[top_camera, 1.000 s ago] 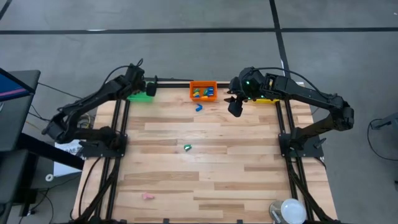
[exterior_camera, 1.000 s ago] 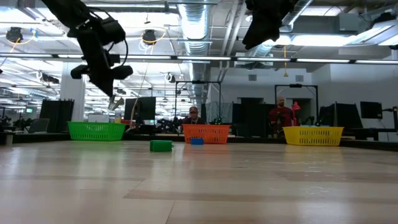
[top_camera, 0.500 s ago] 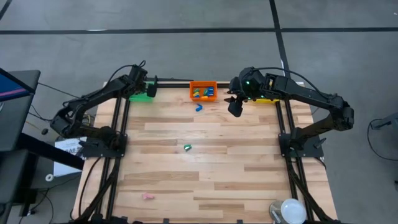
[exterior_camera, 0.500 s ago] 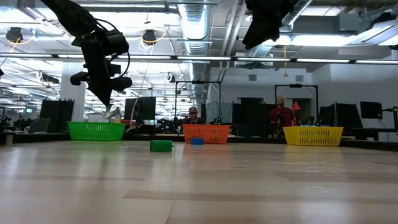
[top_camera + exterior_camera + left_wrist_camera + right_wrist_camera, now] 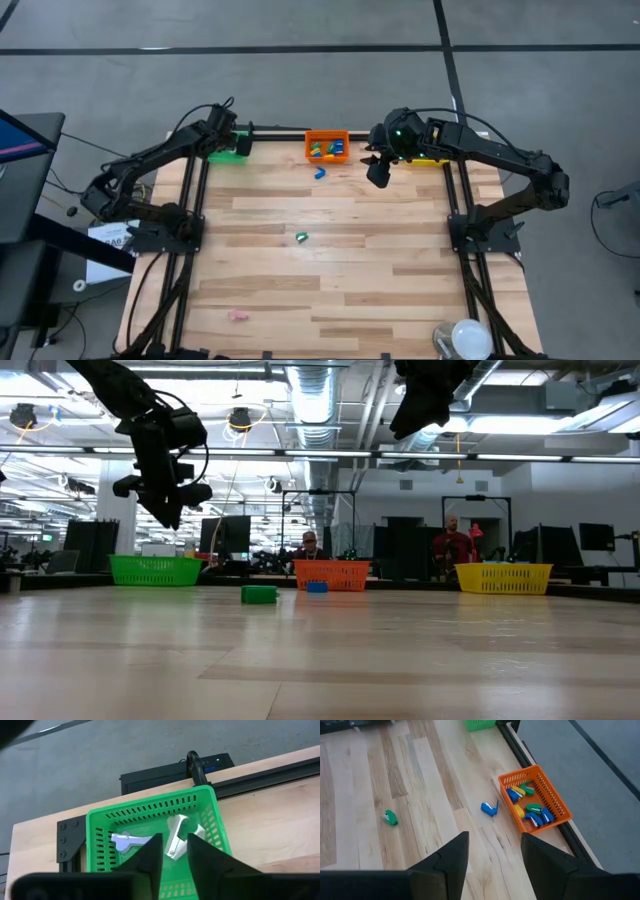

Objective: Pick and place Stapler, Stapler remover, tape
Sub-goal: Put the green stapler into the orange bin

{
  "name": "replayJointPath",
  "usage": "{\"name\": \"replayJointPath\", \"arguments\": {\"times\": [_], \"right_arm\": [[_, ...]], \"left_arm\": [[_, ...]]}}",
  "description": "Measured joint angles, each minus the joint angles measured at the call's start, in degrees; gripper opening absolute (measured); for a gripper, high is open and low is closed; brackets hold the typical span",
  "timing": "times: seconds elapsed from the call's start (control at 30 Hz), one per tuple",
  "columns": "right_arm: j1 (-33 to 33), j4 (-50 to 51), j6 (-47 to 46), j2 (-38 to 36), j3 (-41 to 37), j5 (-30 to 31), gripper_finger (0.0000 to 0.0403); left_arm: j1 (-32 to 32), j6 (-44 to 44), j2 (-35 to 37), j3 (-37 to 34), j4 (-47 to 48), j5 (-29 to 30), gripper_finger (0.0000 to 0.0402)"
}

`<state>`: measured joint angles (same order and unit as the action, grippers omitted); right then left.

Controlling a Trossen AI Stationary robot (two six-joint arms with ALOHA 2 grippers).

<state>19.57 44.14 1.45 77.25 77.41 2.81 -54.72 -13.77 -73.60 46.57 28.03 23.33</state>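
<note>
Two pale staple removers [image 5: 177, 836] lie in the green bin [image 5: 100, 817] beneath the left hand [image 5: 174, 854].

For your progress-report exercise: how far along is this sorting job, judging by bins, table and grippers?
Done: staplers fill the orange bin; pale removers lie in the green bin.
In hand: nothing; the left gripper hovers over the green bin, fingers apart.
Left: a blue stapler, a green stapler, a pink item.

Green basket [image 5: 152, 810] far left, orange basket [image 5: 327, 146] (blue, yellow, green staplers [image 5: 527, 807] inside), yellow basket [image 5: 503, 576] far right, pale striped wood worktop [image 5: 330, 270].
</note>
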Motion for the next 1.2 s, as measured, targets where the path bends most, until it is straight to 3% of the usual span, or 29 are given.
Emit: {"name": "replayJointPath", "arguments": {"times": [0.17, 0.37, 0.57, 0.87, 1.2], "right_arm": [[0.00, 0.00, 0.00, 0.00, 0.00, 0.00, 0.0172], [0.00, -0.01, 0.00, 0.00, 0.00, 0.00, 0.0172], [0.00, 0.00, 0.02, 0.00, 0.00, 0.00, 0.0172], [0.00, -0.04, 0.02, 0.00, 0.00, 0.00, 0.0172], [0.02, -0.02, 0.02, 0.00, 0.00, 0.00, 0.0172]], "left_arm": [[0.00, 0.00, 1.44, -0.02, 0.01, -1.71, 0.0124], [0.49, 0.01, 9.23, -0.02, -0.38, -9.91, 0.0149], [4.56, 1.86, 16.12, -0.02, -0.81, -21.94, 0.0151], [19.60, 6.83, 14.95, -0.04, -3.82, -22.43, 0.0169], [31.34, 7.44, 12.26, -0.07, -6.96, -23.19, 0.0252]]}}
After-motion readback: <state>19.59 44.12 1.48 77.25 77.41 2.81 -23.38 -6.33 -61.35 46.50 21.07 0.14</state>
